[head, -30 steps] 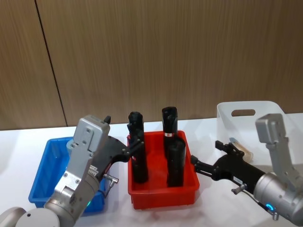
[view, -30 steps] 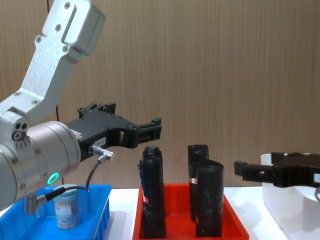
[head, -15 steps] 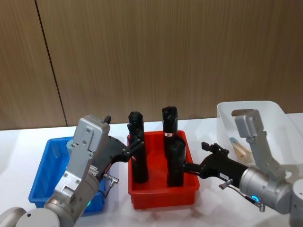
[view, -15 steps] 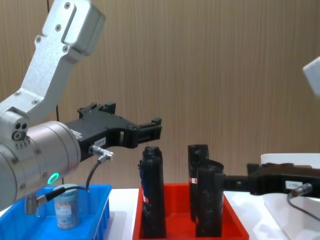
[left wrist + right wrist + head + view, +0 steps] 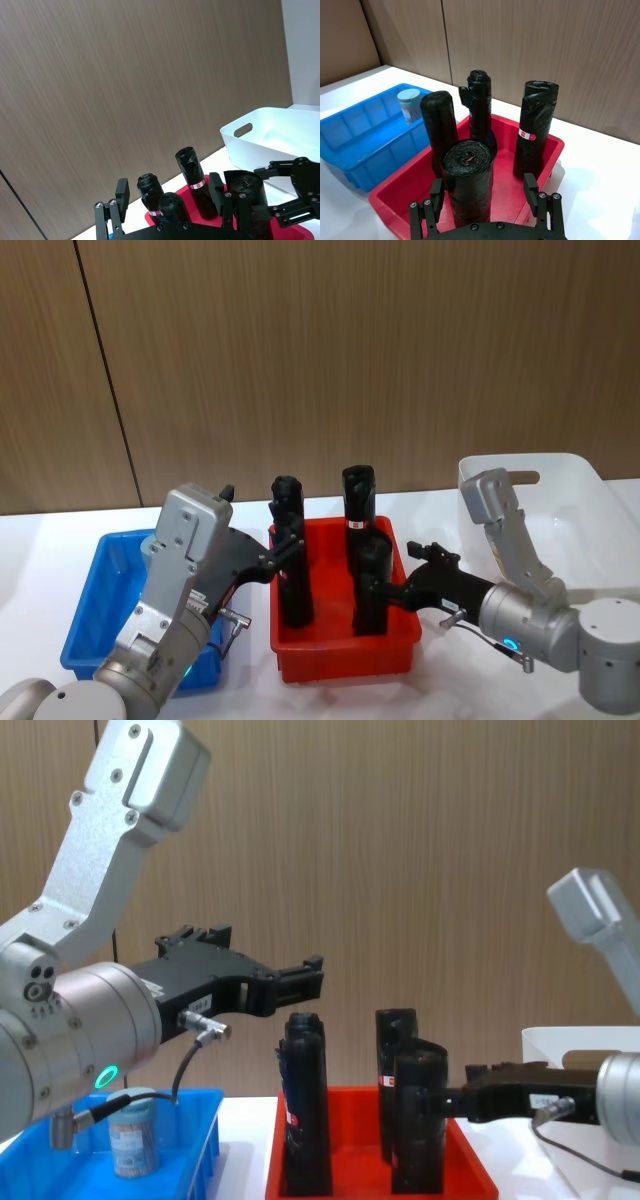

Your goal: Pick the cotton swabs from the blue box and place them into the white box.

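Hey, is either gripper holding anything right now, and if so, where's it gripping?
Nothing is held. The right gripper is open, its fingers on either side of a black roll in the red tray. The left gripper hangs open.

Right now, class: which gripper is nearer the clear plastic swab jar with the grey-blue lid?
Left. The left gripper hovers beside the jar; the right gripper is across the red tray.

Background: wall (image 5: 330, 360) of brown wood-grain panels, vertical grain, with one dark seam (image 5: 105, 375) running top to bottom on the left side. White table top (image 5: 30, 550) meets the wall at its base. Lighting even, soft, without hard shadows on the panels
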Robot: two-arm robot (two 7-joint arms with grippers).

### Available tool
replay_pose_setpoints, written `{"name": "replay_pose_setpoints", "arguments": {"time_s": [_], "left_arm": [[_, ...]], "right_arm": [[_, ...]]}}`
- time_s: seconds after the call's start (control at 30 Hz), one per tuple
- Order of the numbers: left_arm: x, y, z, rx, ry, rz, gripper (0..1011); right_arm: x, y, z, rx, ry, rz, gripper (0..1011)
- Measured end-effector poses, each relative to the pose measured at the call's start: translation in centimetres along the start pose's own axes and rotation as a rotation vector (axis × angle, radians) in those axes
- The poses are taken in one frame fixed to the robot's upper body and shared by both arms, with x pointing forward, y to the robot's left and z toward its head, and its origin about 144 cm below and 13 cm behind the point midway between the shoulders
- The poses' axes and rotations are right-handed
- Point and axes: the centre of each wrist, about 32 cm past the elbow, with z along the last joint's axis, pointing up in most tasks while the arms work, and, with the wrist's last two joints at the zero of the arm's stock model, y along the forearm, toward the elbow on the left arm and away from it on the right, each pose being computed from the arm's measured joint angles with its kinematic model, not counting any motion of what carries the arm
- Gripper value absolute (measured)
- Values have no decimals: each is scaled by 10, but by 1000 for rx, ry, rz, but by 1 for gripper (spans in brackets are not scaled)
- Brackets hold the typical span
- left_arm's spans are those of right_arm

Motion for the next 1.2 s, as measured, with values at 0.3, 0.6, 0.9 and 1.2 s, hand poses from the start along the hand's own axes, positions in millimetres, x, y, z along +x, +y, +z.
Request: {"name": "replay_pose_setpoints", "arguments": {"time_s": [0.3,0.6,0.9,1.2], "left_arm": [[0,0,0,0,0,0,1004],[0,0,0,0,0,0,1004],[0,0,0,0,0,0,1004],[0,0,0,0,0,0,1004]], "right_arm": [[3,18,0,-17,0,0,1001],[3,26,2,-21,1,10,944],[1,29,4,-18,7,26,709],[0,28,8,-10,21,40,504]]}}
